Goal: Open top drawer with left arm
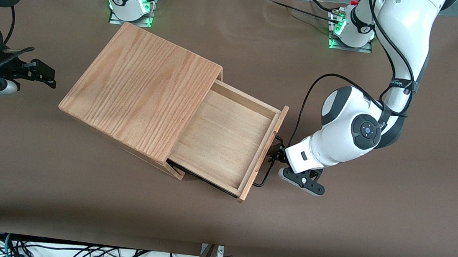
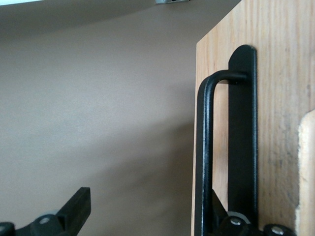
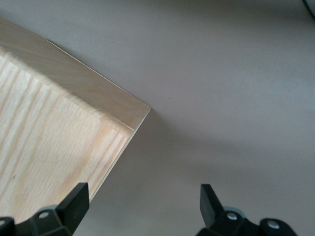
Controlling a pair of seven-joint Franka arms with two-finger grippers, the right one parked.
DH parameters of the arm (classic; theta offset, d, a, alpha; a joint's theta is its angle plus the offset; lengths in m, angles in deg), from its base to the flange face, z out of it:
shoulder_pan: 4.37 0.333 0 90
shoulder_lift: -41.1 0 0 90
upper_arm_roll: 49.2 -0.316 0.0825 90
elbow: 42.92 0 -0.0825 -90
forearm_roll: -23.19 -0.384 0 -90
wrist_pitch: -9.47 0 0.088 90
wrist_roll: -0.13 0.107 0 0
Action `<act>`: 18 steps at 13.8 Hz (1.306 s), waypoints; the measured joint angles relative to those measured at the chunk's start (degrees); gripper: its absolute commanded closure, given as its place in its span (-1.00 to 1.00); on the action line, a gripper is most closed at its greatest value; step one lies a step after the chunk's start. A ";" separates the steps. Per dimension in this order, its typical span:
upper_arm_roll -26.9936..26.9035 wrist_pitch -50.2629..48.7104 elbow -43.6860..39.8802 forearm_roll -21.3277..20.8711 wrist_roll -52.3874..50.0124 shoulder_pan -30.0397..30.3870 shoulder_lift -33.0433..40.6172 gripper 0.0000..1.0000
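Note:
The top drawer [image 1: 227, 141] stands pulled far out of the oak-grain box [image 1: 140, 90], and its pale-wood tray holds nothing. Its thin black wire handle [image 1: 267, 171] [image 2: 204, 147] runs along the plain wood front [image 2: 280, 98]. The left arm [image 1: 351, 127] reaches down to this front on the working arm's side. Its black gripper [image 1: 279, 153] [image 2: 147, 209] is open and sits at the handle. One finger [image 2: 235, 219] is tucked between the handle bar and the drawer front. The other finger [image 2: 74, 209] hangs over the brown table, well apart from the handle.
The brown table [image 1: 371, 226] stretches around the box. Two arm bases with green lights [image 1: 129, 3] [image 1: 349, 31] stand at the table's edge farthest from the front camera. Cables [image 1: 74, 252] hang below the nearest edge. A corner of the box [image 3: 74, 128] appears in the right wrist view.

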 measured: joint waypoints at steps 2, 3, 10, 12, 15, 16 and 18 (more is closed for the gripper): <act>-0.14 -0.60 -0.03 2.17 -0.15 0.01 0.00 -1.00; -0.23 -0.88 -0.17 4.52 -0.16 0.02 0.04 -1.00; -0.52 -3.25 -0.93 9.22 -0.33 0.63 1.07 -1.00; -0.75 -6.55 -1.43 9.22 -0.39 2.34 2.76 -1.00; -1.03 -12.18 -1.65 9.22 -0.38 6.43 6.05 -1.00; -1.20 -13.88 -1.67 9.20 -0.28 7.81 7.02 -1.00; -1.50 -17.18 -1.73 7.29 -0.04 10.47 9.01 -1.00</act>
